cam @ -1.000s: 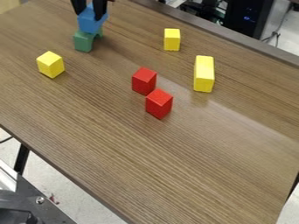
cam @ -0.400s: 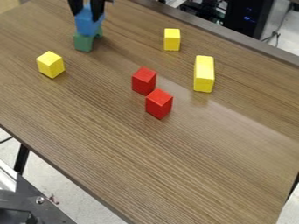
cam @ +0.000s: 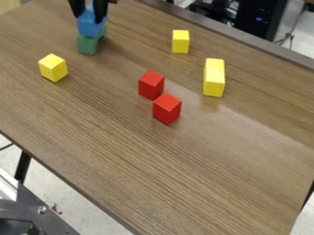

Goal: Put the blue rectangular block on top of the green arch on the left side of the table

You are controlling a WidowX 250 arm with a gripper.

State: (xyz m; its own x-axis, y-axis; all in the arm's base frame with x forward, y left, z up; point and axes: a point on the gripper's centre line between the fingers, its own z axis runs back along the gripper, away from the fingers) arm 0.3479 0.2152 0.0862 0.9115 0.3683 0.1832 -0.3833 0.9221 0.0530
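Clamping the blue block [cam: 89, 27], the tool [cam: 88, 19] holds its long axis seemingly along the green arch [cam: 87, 45].

This looks like a robotics lab (or a workshop kitted out much like one). A black robot hand [cam: 90, 17] hangs over a wood-grain worktop [cam: 202, 183], which has a dark leg [cam: 23, 167] on a pale, hard floor [cam: 86, 215]. Beyond the far edge stands a black case [cam: 262, 18] with small blue lights, probably a computer, with a loose cable [cam: 289, 36] beside it. In the near left corner is a metal frame [cam: 58, 222] with a round bolt head [cam: 42, 210].
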